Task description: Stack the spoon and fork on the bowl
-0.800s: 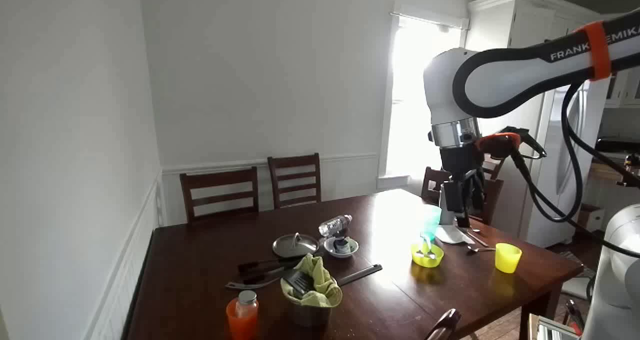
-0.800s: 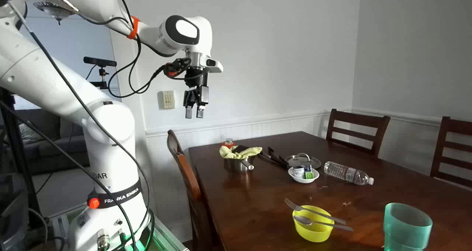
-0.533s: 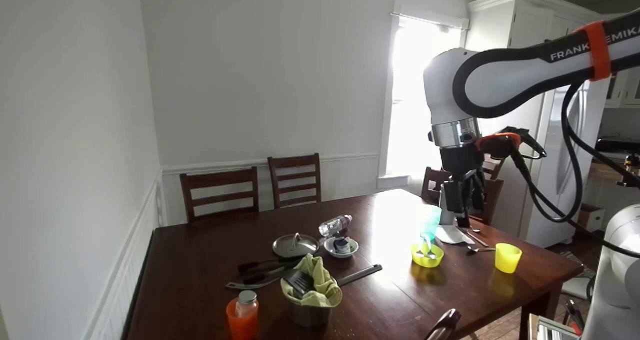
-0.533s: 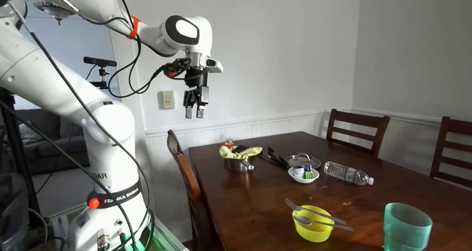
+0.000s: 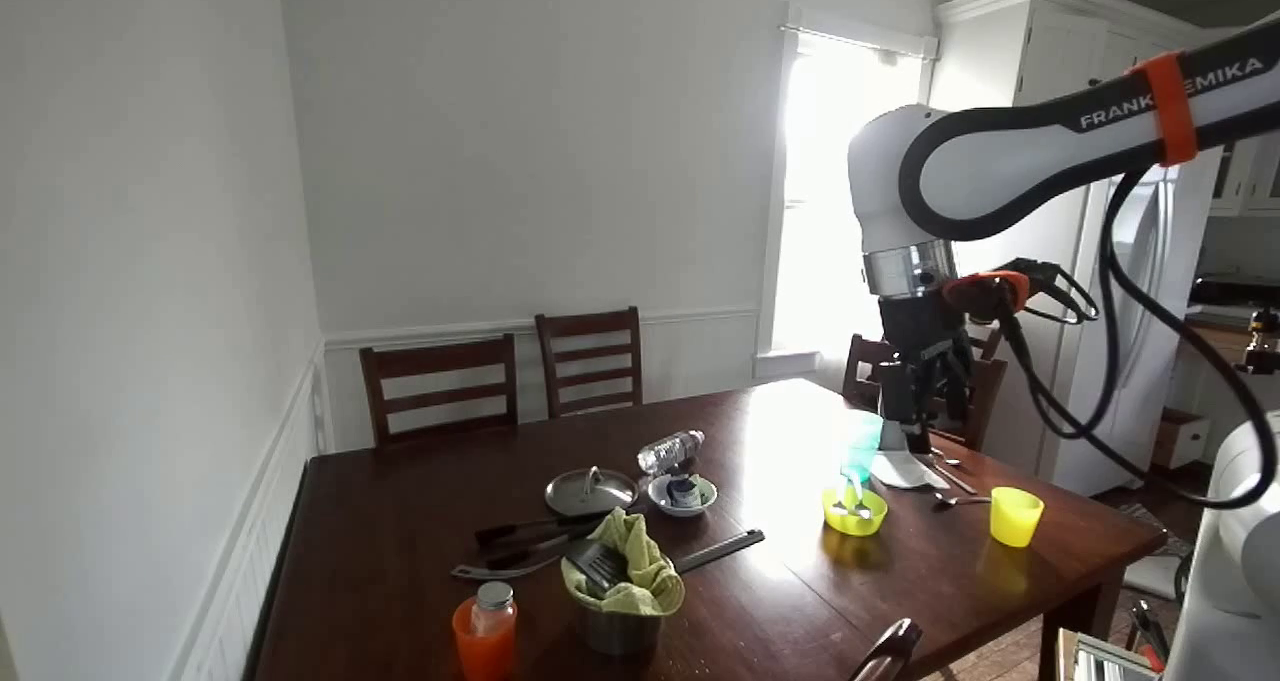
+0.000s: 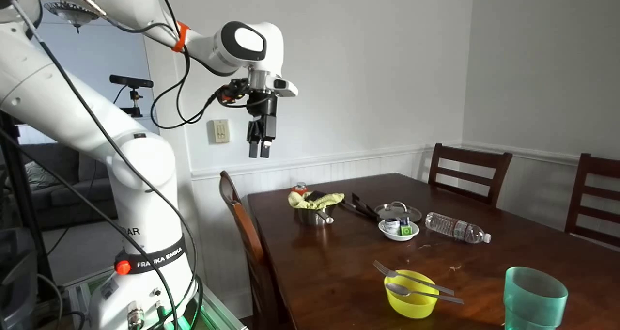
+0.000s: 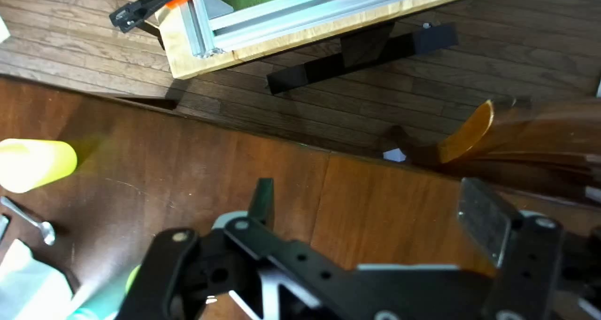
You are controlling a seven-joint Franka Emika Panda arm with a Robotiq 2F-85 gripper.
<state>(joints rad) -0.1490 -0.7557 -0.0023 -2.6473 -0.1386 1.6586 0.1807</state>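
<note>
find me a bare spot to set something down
Free: the table between the pot and the yellow bowl, and the stretch between the metal lid and the wall-side chairs. Crowded: around the pot, with black-handled utensils beside it; and around the bowl, where the fork and spoon jut past the rim toward the teal cup.

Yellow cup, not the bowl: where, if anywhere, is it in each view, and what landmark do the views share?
In an exterior view: the yellow cup, at lower right.
In an exterior view: not in it, though the yellow bowl is.
Wrist view: the yellow cup, at the left edge.
Shared landmark: the teal cup, partly showing in the wrist view.
</note>
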